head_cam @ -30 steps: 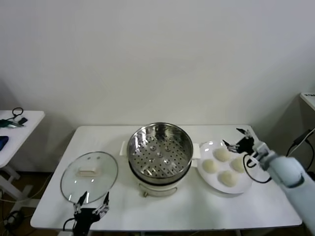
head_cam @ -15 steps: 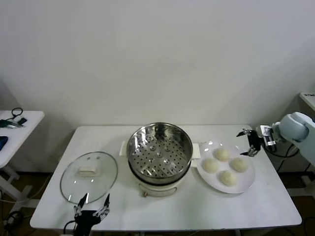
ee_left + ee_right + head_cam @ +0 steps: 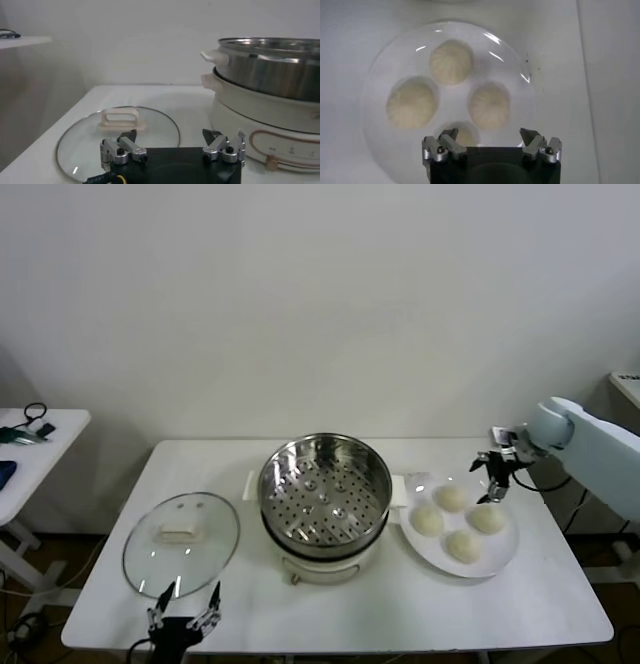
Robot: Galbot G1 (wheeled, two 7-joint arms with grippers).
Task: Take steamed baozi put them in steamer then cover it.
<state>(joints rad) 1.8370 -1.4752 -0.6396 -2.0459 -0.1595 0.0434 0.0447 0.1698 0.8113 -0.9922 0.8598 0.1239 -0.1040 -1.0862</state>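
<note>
Several cream-white baozi (image 3: 450,497) lie on a white plate (image 3: 500,562) to the right of the steamer (image 3: 325,504), whose perforated tray holds nothing. My right gripper (image 3: 492,474) hovers open above the plate's far edge. In the right wrist view it (image 3: 489,137) looks straight down on the baozi (image 3: 451,61), and one bun (image 3: 464,135) is partly hidden behind it. The cover (image 3: 181,531) lies flat on the table left of the steamer. My left gripper (image 3: 185,616) waits open at the table's front edge, just short of the cover (image 3: 90,145) and its handle (image 3: 120,118).
The steamer (image 3: 270,65) stands close to the right of the left gripper (image 3: 172,142). A small side table (image 3: 30,439) with cables stands at the far left. The white table (image 3: 560,614) ends just past the plate on the right.
The right arm has swung lower to reach in from the right side. Its gripper stays open over the plate's far edge. The left gripper has hardly moved.
</note>
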